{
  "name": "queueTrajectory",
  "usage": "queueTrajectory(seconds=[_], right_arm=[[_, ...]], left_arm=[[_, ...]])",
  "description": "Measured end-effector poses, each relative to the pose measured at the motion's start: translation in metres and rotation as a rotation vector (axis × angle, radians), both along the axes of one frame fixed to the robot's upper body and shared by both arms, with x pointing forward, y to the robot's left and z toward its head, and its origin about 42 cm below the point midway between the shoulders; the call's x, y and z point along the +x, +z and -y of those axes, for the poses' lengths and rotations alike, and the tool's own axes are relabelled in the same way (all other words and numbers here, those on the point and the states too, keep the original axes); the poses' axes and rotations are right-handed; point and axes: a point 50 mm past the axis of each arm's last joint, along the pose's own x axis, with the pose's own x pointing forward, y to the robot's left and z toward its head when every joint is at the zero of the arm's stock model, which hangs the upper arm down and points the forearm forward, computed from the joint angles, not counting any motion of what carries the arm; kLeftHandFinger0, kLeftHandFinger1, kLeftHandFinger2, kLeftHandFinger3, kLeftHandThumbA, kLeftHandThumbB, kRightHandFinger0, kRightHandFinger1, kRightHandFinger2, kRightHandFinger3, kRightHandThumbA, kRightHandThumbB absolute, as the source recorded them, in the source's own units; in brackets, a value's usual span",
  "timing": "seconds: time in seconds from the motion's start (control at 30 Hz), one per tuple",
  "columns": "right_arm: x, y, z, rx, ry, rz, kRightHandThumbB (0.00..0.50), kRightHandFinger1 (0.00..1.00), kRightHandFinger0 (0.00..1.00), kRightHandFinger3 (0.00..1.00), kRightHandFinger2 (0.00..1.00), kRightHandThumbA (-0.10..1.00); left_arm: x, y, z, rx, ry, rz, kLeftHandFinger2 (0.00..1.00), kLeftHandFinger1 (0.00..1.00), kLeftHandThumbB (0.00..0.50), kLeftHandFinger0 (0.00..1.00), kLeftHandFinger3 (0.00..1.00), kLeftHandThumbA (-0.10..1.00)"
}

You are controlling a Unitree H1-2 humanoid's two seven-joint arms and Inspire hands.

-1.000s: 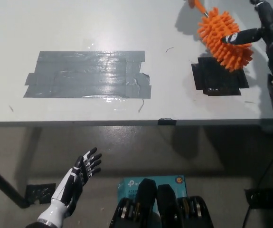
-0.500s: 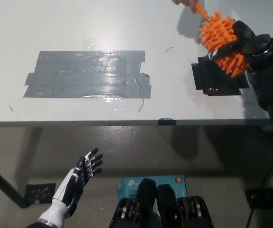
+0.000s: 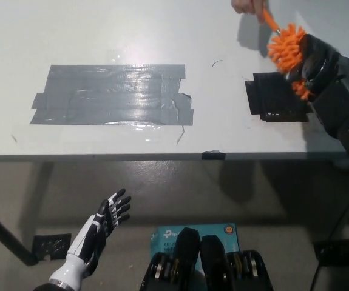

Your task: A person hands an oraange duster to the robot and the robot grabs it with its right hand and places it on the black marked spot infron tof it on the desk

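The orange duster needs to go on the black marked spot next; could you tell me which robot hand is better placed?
Right: the right robot hand already grips the orange duster beside the black marked spot.

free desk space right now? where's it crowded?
Bare desk beyond the grey tape patch, and between it and the black marked spot. Crowded far right: right hand closed on the orange duster, person's hand on its handle. Left hand rests below the desk.
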Motion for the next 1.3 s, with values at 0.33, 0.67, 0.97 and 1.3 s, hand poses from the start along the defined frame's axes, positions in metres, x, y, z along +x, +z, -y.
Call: queueTrajectory(seconds=[0.33,0.67,0.97,1.3], right_arm=[[-0.001,0.004,0.006,-0.024,-0.008,0.109,0.239,0.10,0.01,1.00,0.25,-0.10],[-0.021,0.020,0.006,0.097,0.063,0.308,0.213,0.23,0.07,0.58,0.33,-0.10],[-0.051,0.024,0.012,0.205,0.091,0.413,0.217,0.54,0.07,0.88,0.87,-0.10],[-0.073,0.075,0.020,0.294,0.116,0.556,0.227,0.56,0.19,0.77,0.76,-0.10]], left_arm=[[0.000,0.000,-0.001,0.010,0.003,0.002,1.00,1.00,0.304,1.00,1.00,1.00],[0.003,0.001,-0.001,0.015,0.005,0.005,1.00,1.00,0.293,1.00,1.00,1.00],[0.003,0.000,-0.001,0.015,0.007,0.001,1.00,1.00,0.265,1.00,1.00,1.00],[0.004,0.006,-0.002,0.015,0.018,0.019,1.00,1.00,0.224,1.00,1.00,1.00]])
